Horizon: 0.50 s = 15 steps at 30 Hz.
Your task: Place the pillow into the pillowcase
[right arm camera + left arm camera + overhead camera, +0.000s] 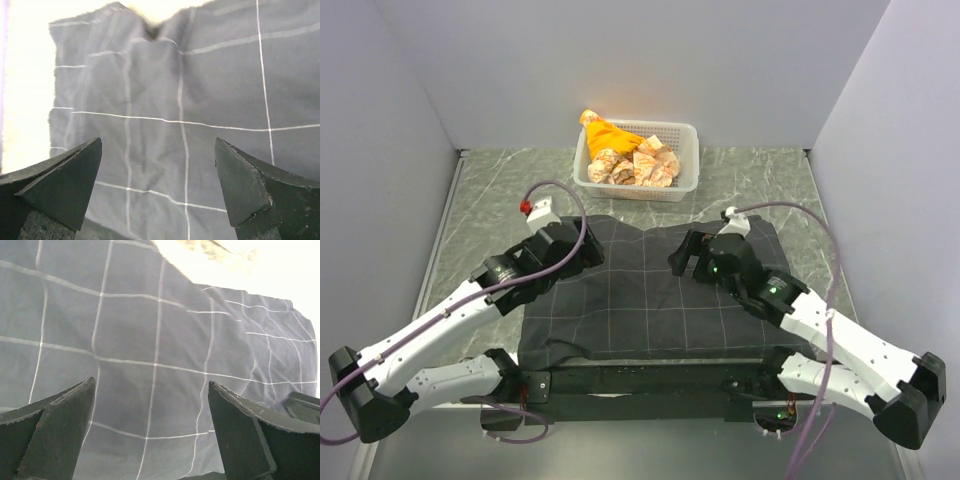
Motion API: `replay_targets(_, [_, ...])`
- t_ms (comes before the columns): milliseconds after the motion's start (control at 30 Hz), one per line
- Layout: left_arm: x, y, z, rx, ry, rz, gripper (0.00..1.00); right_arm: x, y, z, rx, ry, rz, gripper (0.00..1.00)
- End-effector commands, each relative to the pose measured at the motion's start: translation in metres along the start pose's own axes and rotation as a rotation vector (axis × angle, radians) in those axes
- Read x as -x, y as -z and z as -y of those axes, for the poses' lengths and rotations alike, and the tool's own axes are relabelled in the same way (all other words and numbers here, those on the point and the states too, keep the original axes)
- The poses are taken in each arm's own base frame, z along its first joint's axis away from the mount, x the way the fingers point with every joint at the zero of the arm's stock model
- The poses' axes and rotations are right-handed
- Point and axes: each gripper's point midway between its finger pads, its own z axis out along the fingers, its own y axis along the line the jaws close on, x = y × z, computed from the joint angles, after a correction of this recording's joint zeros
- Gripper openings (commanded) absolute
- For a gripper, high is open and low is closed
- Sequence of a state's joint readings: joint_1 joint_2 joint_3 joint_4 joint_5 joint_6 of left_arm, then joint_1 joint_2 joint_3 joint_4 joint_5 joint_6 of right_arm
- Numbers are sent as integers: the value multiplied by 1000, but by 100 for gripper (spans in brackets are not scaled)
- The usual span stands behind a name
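The large dark charcoal-grey fabric pillowcase with the thin light windowpane check (650,310) lies flat in the middle of the green-grey marbled worktop (490,190), pushed toward the near edge, where its near hem meets the black bar my arms are bolted to. Its long axis looks to run left to right, parallel to that near edge, though the view from above foreshortens it. The far hem faces the far edge and dips into a small notch near its middle. The cloth sits slightly puffed. The pillow is hidden from every view.

My left end effector (590,250) hangs over the far-left corner of the pillowcase and points inward across it. Its fingers (60,425) are spread wide, released, with only checked cloth below them. My right end effector (680,258) hangs over the far-right part and points inward toward the left one, its fingers (65,180) likewise spread and gripping nothing.

A white plastic mesh basket (620,190) holding orange-and-white cloth bundles (625,155) stands at the middle of the far edge, with a strip of bare worktop between it and the far hem. There is open worktop to the left of the pillowcase and a narrower band to its right.
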<state>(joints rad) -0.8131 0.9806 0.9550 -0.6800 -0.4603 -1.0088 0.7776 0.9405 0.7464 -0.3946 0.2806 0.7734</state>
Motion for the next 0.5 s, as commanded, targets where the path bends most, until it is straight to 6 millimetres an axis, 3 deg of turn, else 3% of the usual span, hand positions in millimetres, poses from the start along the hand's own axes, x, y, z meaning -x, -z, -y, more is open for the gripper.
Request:
replay_targets(0, [19,6,25,-82,-70,34,99,33,25,-4,2,66,61,100])
replay_targets(200, [18,14,22,-158,-31,65,99,43,40,-14,103,32,118,100])
replay_targets(467, [11,11,13,-162,2,75,100,32,27,-6,74,47,98,100])
